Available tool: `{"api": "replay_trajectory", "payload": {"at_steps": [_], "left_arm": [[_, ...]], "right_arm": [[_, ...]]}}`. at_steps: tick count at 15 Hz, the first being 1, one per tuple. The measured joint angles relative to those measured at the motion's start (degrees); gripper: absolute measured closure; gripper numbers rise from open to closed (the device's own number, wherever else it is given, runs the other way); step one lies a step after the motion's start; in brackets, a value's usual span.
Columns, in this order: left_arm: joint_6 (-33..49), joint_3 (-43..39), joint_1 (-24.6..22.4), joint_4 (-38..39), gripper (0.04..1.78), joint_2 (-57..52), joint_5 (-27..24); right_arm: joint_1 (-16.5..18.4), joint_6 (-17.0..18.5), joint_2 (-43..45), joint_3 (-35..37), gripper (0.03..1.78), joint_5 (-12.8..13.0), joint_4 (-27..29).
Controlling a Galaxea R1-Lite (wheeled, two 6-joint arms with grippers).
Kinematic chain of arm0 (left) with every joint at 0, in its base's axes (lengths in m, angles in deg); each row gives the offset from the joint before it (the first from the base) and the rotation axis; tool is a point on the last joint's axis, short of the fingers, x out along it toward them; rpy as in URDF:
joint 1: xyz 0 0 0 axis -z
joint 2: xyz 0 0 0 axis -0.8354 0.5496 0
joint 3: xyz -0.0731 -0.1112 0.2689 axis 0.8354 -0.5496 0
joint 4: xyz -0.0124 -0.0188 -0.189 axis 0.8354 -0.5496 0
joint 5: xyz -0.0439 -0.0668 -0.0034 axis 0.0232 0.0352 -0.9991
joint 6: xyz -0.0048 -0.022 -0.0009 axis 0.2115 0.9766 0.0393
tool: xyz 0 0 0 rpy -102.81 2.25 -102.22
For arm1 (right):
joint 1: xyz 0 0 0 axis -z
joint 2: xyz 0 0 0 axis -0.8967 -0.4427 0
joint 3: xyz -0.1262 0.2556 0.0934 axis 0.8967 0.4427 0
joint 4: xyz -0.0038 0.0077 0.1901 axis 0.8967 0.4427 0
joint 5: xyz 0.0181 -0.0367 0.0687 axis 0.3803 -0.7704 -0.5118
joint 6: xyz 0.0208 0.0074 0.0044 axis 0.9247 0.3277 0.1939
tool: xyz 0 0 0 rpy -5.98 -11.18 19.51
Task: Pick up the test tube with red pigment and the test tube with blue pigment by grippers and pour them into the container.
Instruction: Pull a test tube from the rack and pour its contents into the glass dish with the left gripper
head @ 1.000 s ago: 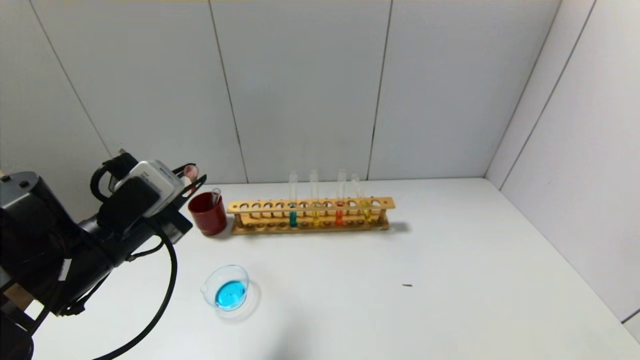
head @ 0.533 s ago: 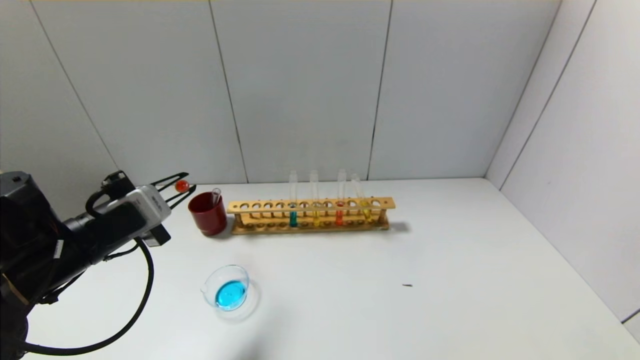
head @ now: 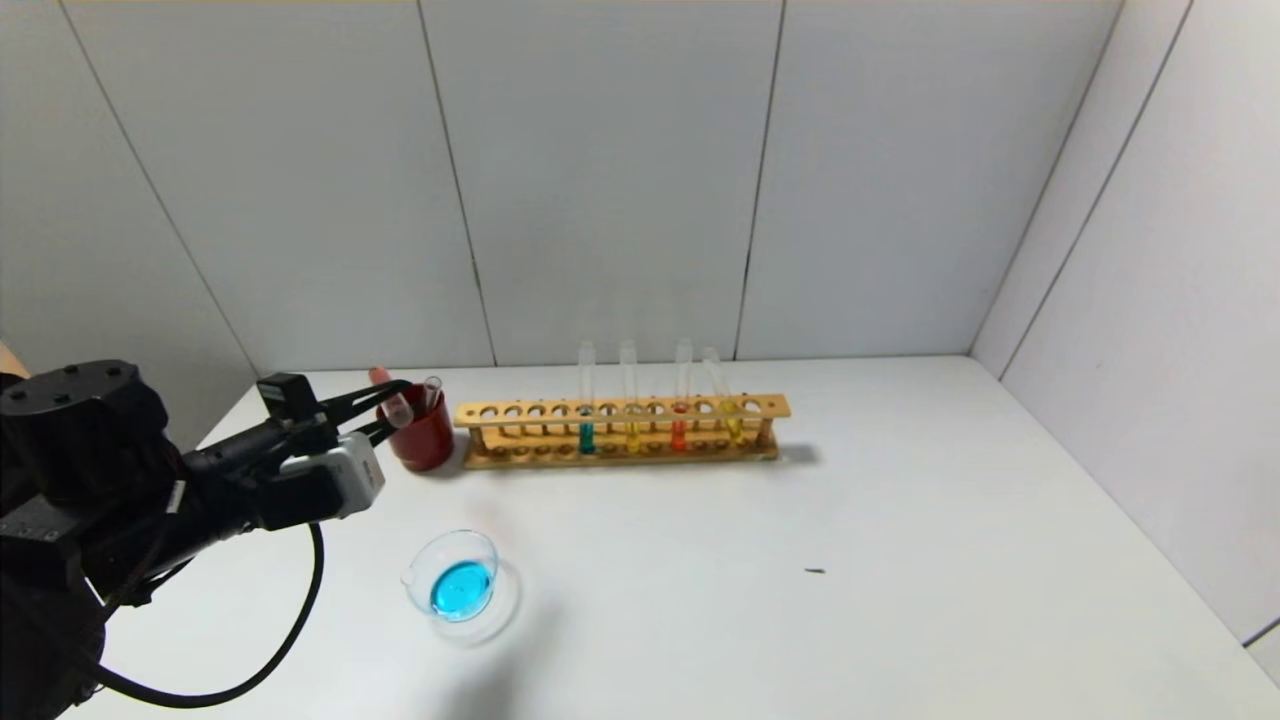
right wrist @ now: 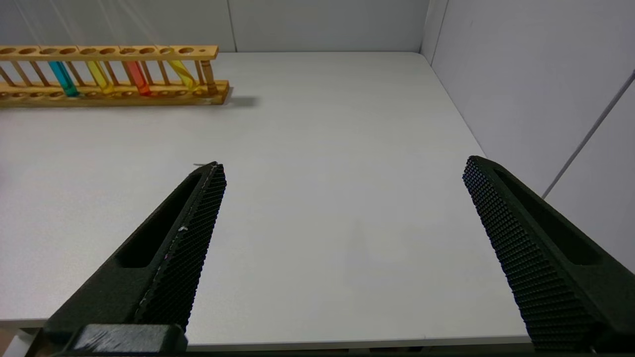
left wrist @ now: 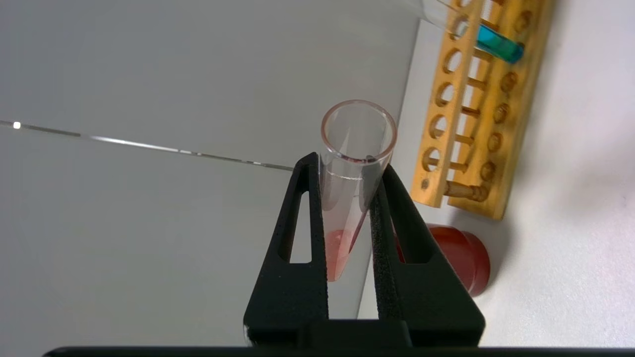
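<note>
My left gripper [head: 385, 410] is shut on the test tube with red pigment [head: 390, 396], a clear tube with a reddish tint. I hold it tilted in the air just left of the dark red cup's rim. In the left wrist view the tube [left wrist: 347, 208] sits between my left gripper's [left wrist: 348, 162] fingers, open mouth showing, a little red liquid at its round end. The container [head: 455, 585], a low glass dish, holds blue liquid at the front left. A tube with teal-blue liquid shows in the rack. My right gripper [right wrist: 343, 166] is open and empty over the table's near right edge.
The dark red cup [head: 425, 435] holds a clear, empty-looking tube [head: 432, 392]. Right of it the wooden rack [head: 620, 430] holds a teal tube [head: 586, 435], two yellow tubes and an orange-red tube [head: 679, 428]. Walls close the back and right.
My left arm has rolled over, dropped lower and moved right toward the red cup. The held tube now lies by the cup's rim. The dish and rack have not moved.
</note>
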Motion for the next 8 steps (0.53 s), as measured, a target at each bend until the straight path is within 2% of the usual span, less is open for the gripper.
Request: {"api": "replay_trajectory", "payload": {"at_steps": [8], "left_arm": [[-10.2, -2.4, -0.1, 0.1, 1.52, 6.5, 0.1]], "right_arm": [[0.0, 0.0, 0.0, 0.0, 0.06, 0.0, 0.0]]}}
